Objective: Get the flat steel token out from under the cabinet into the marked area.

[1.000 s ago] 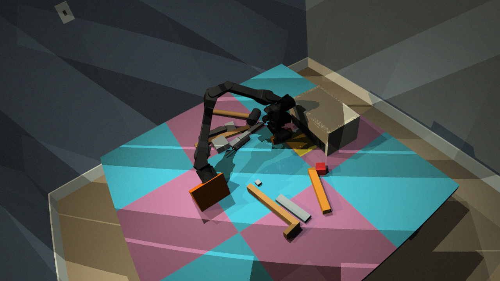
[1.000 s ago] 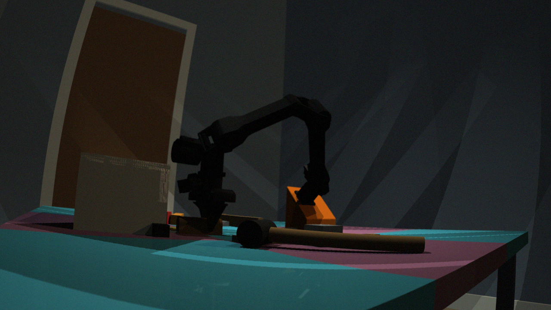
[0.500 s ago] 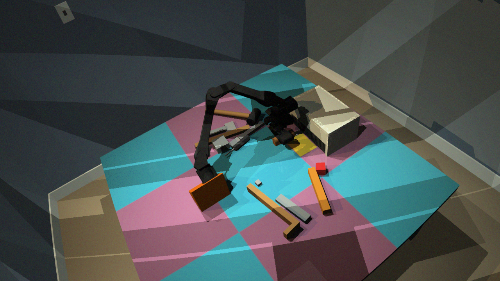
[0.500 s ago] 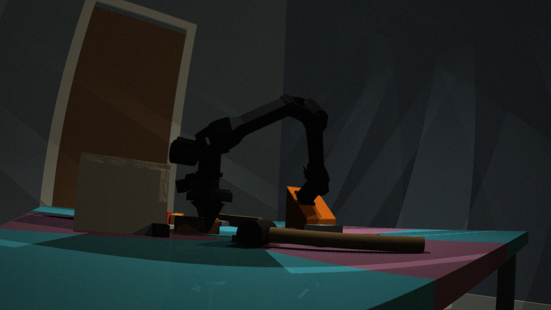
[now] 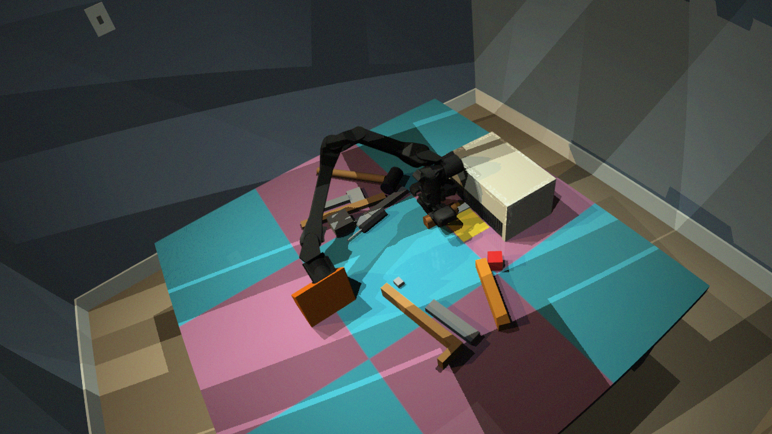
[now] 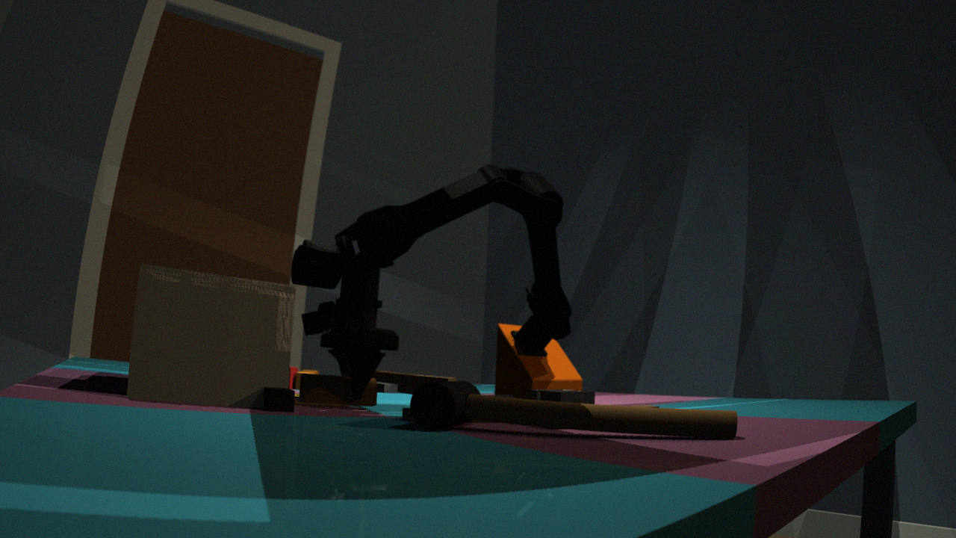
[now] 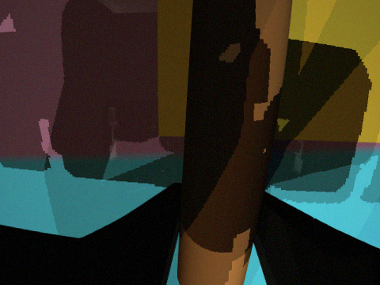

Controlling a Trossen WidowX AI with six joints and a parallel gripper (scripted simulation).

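Note:
The pale cabinet stands at the table's far side, with dark vent slots low on its front. The yellow marked area lies in front of it, partly shadowed. My gripper is low over the table before the cabinet, shut on the round brown handle of a flat-bladed tool. Its grey blade points toward the cabinet's front; its far end is hidden. The steel token is not visible in any view.
A mallet, a grey block and a screwdriver lie left of the gripper. A red block and an orange bar lie nearer the front. An L-shaped stick lies beside a grey bar.

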